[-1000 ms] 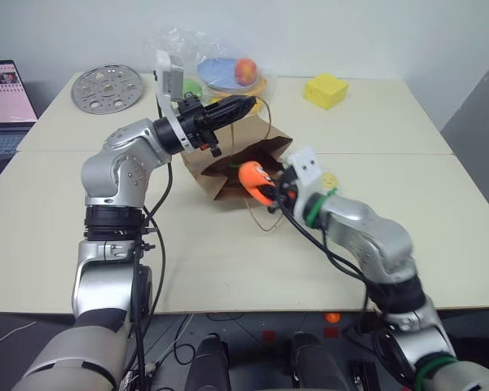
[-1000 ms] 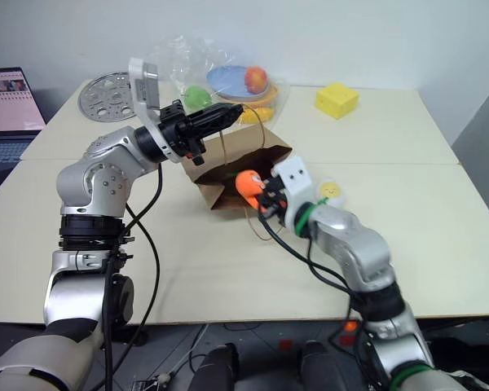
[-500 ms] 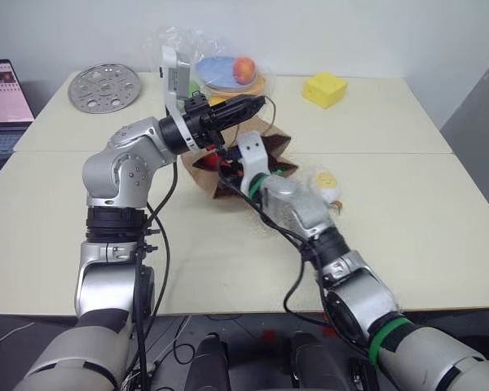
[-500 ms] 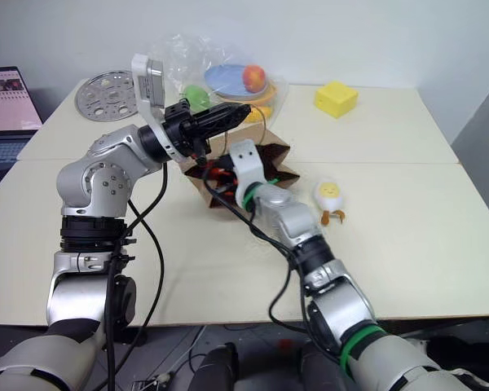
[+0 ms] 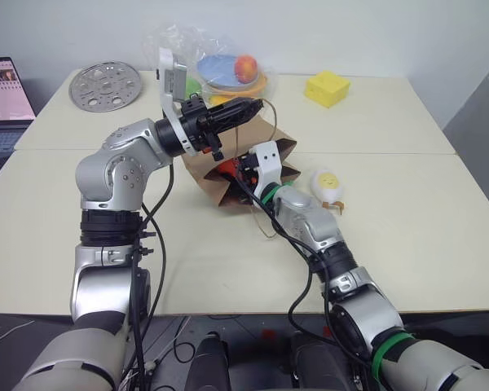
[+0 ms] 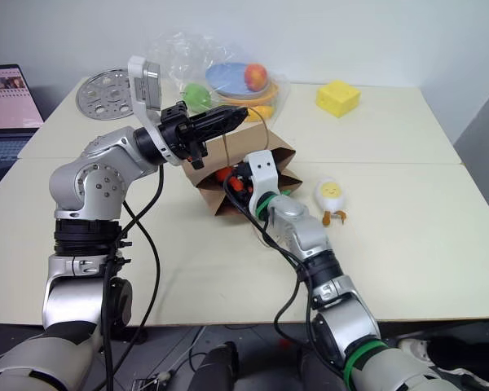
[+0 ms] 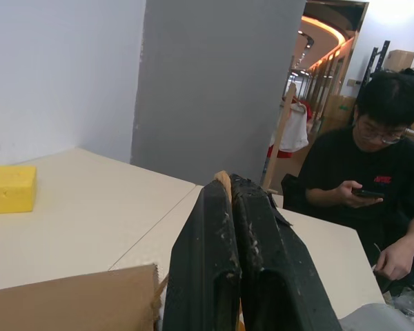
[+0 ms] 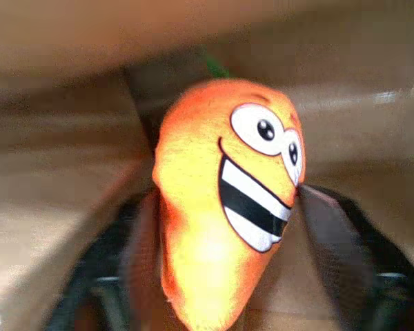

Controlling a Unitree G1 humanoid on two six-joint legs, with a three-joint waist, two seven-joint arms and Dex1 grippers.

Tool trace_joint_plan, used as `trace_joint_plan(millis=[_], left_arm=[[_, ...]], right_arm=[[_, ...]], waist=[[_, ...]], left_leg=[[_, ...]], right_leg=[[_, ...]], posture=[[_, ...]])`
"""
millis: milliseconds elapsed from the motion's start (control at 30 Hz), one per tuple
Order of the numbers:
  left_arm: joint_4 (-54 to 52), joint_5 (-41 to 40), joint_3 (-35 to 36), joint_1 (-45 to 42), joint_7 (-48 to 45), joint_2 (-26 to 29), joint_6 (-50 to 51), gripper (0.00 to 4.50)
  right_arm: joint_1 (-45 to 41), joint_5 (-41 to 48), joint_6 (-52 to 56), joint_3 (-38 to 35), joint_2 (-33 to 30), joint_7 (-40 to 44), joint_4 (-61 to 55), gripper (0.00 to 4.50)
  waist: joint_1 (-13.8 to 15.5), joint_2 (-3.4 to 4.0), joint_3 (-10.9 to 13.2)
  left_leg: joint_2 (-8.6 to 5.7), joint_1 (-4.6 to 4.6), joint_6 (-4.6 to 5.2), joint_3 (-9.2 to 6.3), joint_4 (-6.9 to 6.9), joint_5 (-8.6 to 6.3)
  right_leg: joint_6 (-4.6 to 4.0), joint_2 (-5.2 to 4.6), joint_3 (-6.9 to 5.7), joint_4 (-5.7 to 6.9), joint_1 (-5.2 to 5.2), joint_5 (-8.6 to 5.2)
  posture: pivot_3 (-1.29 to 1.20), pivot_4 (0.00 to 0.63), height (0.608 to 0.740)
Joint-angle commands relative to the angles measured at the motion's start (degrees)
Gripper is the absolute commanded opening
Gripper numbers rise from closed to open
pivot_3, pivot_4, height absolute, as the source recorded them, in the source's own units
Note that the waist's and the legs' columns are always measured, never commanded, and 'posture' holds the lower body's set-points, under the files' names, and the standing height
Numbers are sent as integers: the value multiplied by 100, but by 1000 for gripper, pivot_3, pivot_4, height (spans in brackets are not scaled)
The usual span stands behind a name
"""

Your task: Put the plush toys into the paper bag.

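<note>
Carrot at bag mouth, egg next.
Our right hand (image 8: pixel 221 303), fingers apart around the carrot (image 8: pixel 224 200), sits inside the paper bag (image 5: pixel 208 175) mid-frame; left hand (image 5: pixel 248 106) clenched on its handle; egg toy (image 5: pixel 327 183) lies right, on the tabletop (image 5: pixel 407 236), nearer our right arm.

Mid-frame, the left fingers (image 5: pixel 243 108) pinch the bag (image 5: pixel 205 169) handle; carrot (image 5: pixel 226 169) at its mouth, egg (image 5: pixel 326 183) right.

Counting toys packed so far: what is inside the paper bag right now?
Inside the paper bag, the orange carrot plush lies between the right gripper's spread fingers. The bag's deeper interior is covered. The egg plush sits outside on the table.
</note>
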Motion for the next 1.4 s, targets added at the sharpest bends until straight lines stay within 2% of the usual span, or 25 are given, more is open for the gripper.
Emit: trace_joint_plan(millis=[33,100,167,233,400,567,800,1033,1167,1400], left_arm=[[-45,-41,61,-138,-65,64,-112,0],[15,-6,63,-149,-63,68,-172,0],[197,33,433,-235,601,-34,-342,0],[-47,-345,680,-105,711,-54,-79,0],[-481,-134,205,326,227,273,-10,0],[-242,-157,185,118,138,280,-88,0],[-48,-95,82,-20,-29,251,-126,0],[-15,-87,60,-70,-66,244,-129,0],[-63,-98,67,-35,-58,248,-117,0],[-151,-122,84,34,-8,229,-108,0]], right_arm=[[535,188,698,56,-490,233,-1864,4460],[961,342,1165,20,-865,314,-2819,4460],[1369,623,1645,-81,-1171,356,-3711,4460],[1622,816,1977,-221,-1368,313,-4238,4460],[2101,734,2400,-702,-1862,-40,-4979,4460],[2428,-182,1851,-772,-2263,-674,-4232,4460],[2171,-384,1476,-762,-1798,-1009,-3079,4460],[2149,-648,1041,-671,-1632,-1132,-2585,4460],[2231,-650,958,-775,-1634,-1114,-2627,3584],[2438,-599,847,-977,-1823,-935,-2917,987]], waist=[[27,0,0],[38,-1,-1],[36,-1,-1],[-12,-1,0],[-54,-1,-1],[1,-1,-1],[-18,-1,-1],[-11,-1,-1],[-11,-1,-1],[-8,-1,-1]], left_leg=[[-1,-1,0,-1,0,0],[-1,-6,0,-1,1,0],[-1,-6,0,0,3,0],[0,-5,0,-1,5,0],[0,0,1,4,5,0],[-1,-5,1,9,24,0],[0,-3,1,15,33,1],[-1,-5,1,13,25,0],[-1,-5,1,13,26,1],[-1,-5,1,13,26,1]], right_leg=[[0,-1,0,-1,0,0],[1,-2,-1,-5,0,0],[1,-2,-1,-4,0,0],[1,-1,-1,-2,-1,-1],[1,-1,6,-1,1,-1],[5,-1,11,-5,2,-3],[5,0,18,-1,2,-1],[2,0,15,-3,2,1],[4,-1,16,-3,2,0],[3,-1,15,-2,2,0]], posture=[[0,150,740],[0,150,740],[0,150,740],[0,150,740],[0,150,740],[0,150,740],[0,150,740],[0,150,740],[0,150,740],[0,150,740]])
